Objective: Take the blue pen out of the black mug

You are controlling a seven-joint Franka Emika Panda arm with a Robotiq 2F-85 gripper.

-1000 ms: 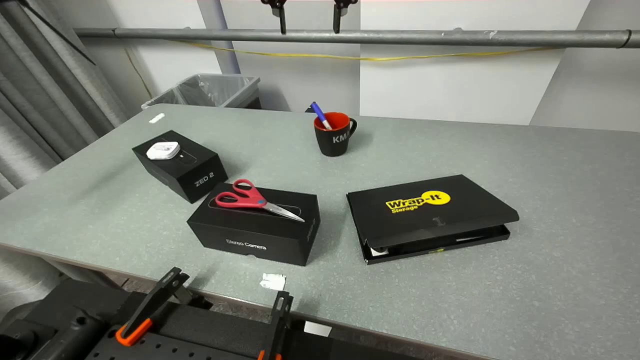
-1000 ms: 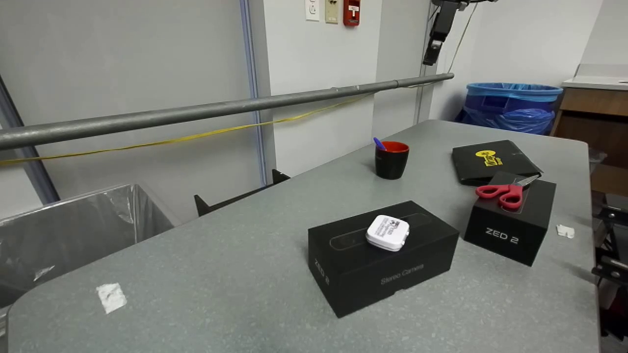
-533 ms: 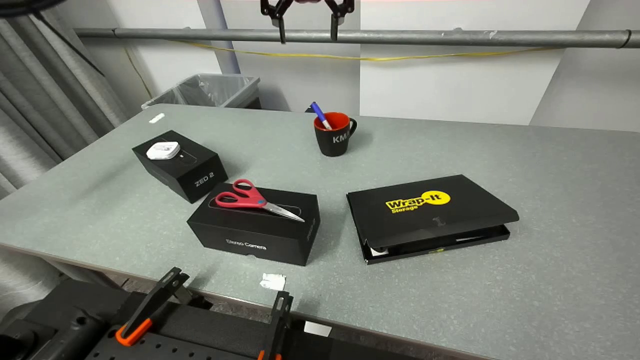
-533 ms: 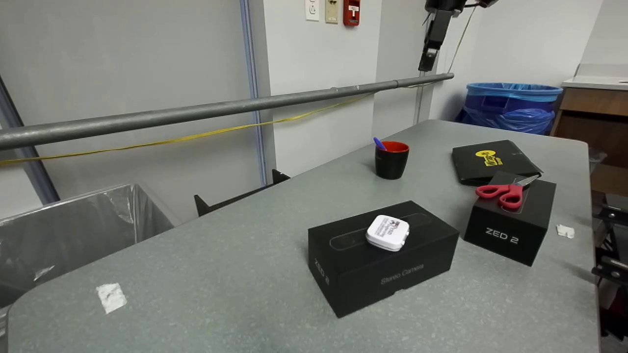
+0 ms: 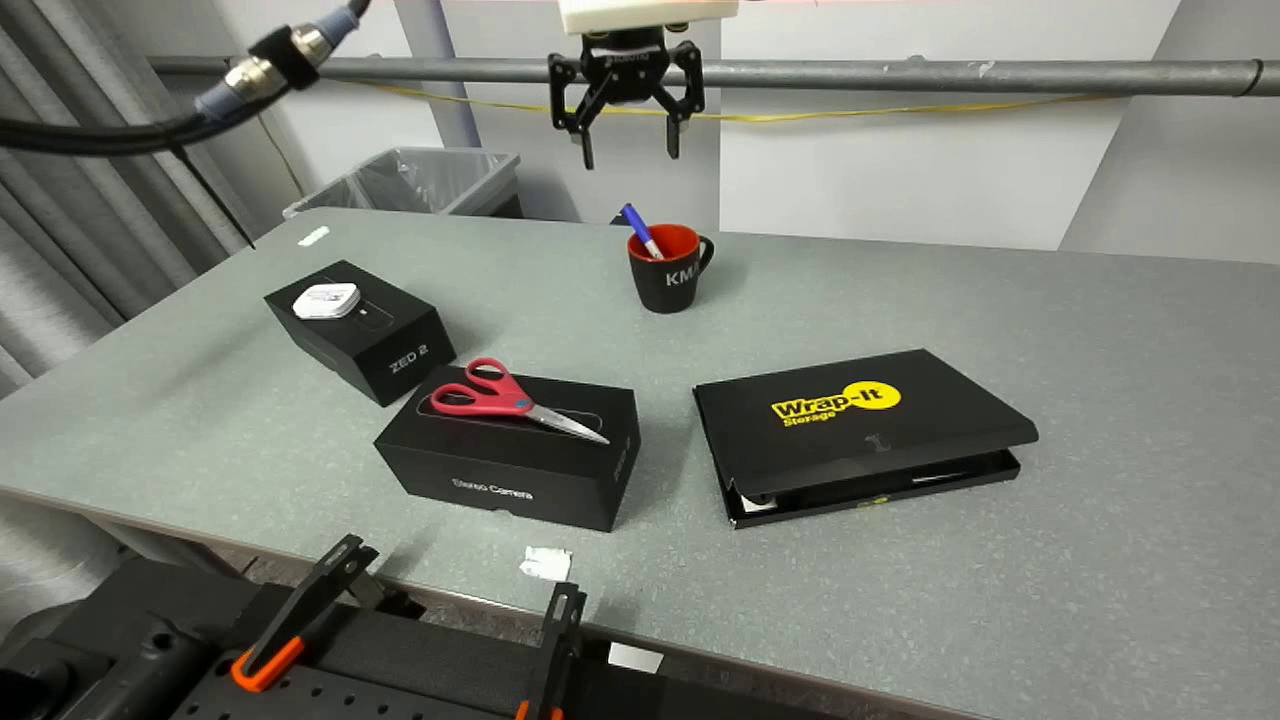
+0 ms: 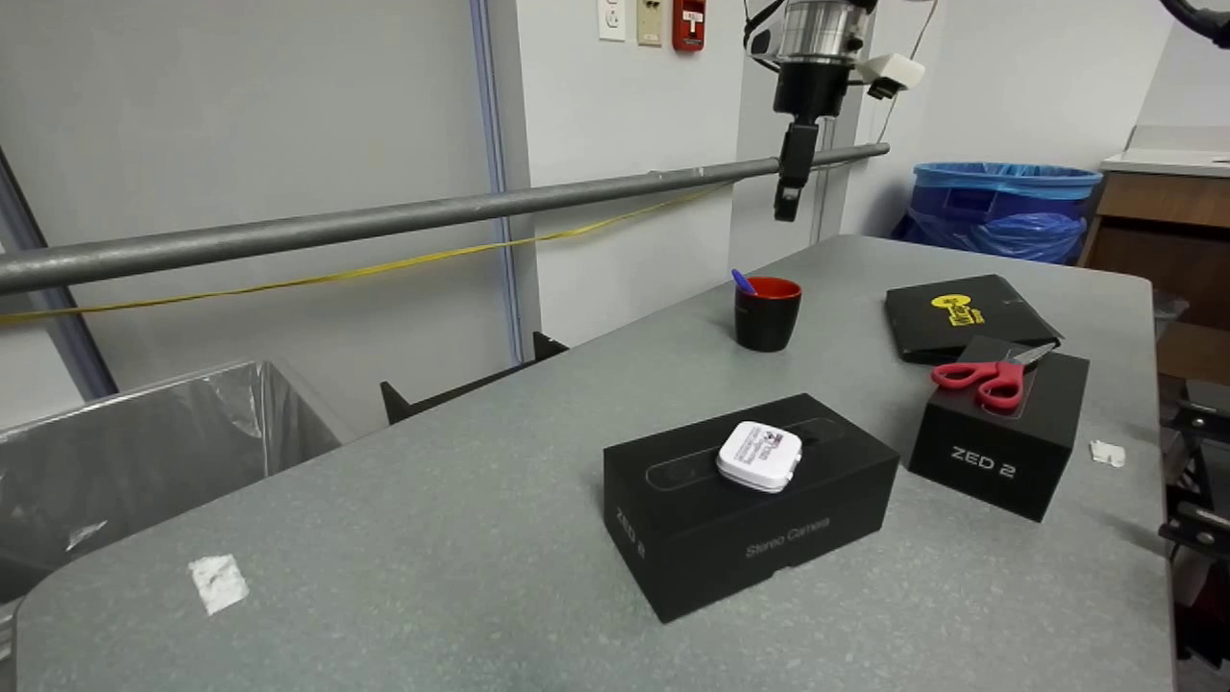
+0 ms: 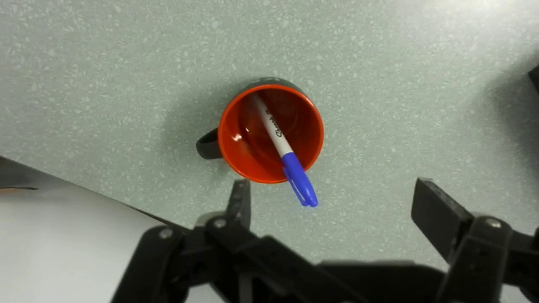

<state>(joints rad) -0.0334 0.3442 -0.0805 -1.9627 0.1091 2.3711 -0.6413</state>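
Note:
The black mug (image 5: 665, 290) with a red inside stands upright toward the far edge of the table; it also shows in an exterior view (image 6: 766, 325) and the wrist view (image 7: 244, 160). The blue pen (image 5: 637, 226), a marker with a white barrel and blue cap, leans in it, cap up and over the rim (image 6: 742, 281). In the wrist view the cap (image 7: 299, 179) points between the fingers. My gripper (image 5: 631, 162) is open and empty, pointing down above the mug and pen, apart from both. It shows in the wrist view (image 7: 330, 195) and an exterior view (image 6: 787, 213).
Two black boxes (image 5: 520, 470) (image 5: 360, 335) stand nearer; one bears red-handled scissors (image 5: 490, 400), one a small white case (image 5: 326, 300). A flat black Wrap-It box (image 5: 860, 420) lies at the right. A metal rail (image 5: 900, 75) runs along the wall behind the table.
My gripper has come down from the top of the exterior views toward the mug, staying open. The mug, pen and boxes have not moved.

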